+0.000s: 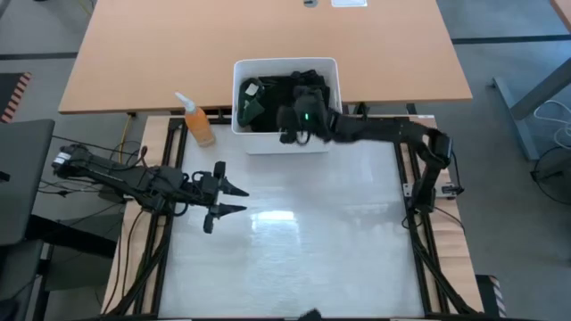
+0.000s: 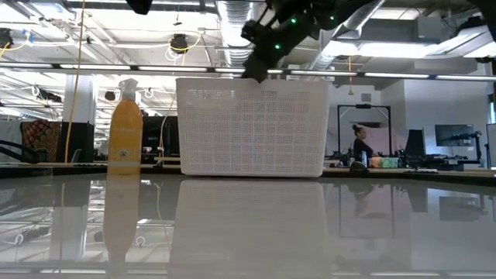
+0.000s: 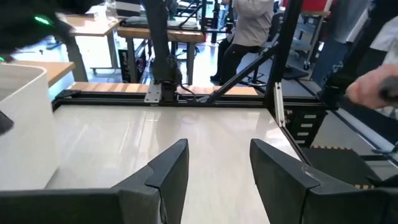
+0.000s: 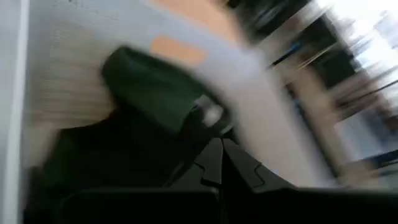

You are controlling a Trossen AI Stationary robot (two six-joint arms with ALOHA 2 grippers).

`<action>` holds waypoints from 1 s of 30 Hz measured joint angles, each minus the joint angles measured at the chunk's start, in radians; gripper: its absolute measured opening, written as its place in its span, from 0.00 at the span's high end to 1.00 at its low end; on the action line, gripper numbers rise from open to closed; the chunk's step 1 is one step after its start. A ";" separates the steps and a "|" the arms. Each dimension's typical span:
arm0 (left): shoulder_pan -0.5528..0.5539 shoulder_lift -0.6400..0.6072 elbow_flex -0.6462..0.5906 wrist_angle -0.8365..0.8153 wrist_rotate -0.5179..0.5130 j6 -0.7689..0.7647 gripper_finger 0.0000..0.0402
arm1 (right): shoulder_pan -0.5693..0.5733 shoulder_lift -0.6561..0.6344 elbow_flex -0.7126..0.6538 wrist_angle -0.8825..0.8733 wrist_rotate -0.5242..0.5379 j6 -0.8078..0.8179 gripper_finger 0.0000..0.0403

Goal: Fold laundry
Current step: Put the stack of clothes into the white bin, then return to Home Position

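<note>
Laundry: soft dark garments (image 1: 284, 96) are lying heaped inside the white perforated plastic bin (image 1: 241, 73) at the glossy bench's (image 1: 303, 241) far edge.
Right hand (image 1: 294, 132): hanging over the bin, fingers clenched together; whether any cloth is pinched, I cannot tell.
Left hand (image 1: 234, 199): waiting over the bench, fingers parted, grasping nothing.
Risk: lifting may be dragging out tangled garments or tipping the light bin.

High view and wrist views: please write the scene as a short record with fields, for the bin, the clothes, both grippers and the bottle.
bin: white bin at the table's far edge, holding the laundry
laundry: dark clothes piled in the bin, none on the table
right gripper: reaching into the bin, fingers shut; whether it holds cloth cannot be told
left gripper: open, empty, above the table's left side
bottle: orange spray bottle upright, left of the bin
table: glossy white top
</note>
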 joint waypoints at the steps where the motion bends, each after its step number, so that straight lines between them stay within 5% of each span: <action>1: -0.004 0.000 0.000 0.000 0.000 0.000 0.60 | -0.027 0.002 0.034 -0.094 -0.063 0.097 0.94; 8: -0.021 0.000 0.000 -0.003 -0.001 0.010 0.60 | -0.145 -0.001 0.128 -0.353 -0.485 0.502 0.94; 17: -0.021 0.000 0.000 -0.009 -0.001 0.016 0.60 | -0.027 -0.258 0.128 -0.478 -0.634 0.556 0.94; 22: -0.039 0.025 0.001 0.000 -0.033 0.038 0.60 | 0.248 -0.410 -0.039 -0.550 -0.503 0.579 0.94; 30: -0.052 0.134 0.002 0.067 -0.061 0.158 0.60 | 0.550 -0.642 -0.587 -0.025 -0.305 0.726 0.94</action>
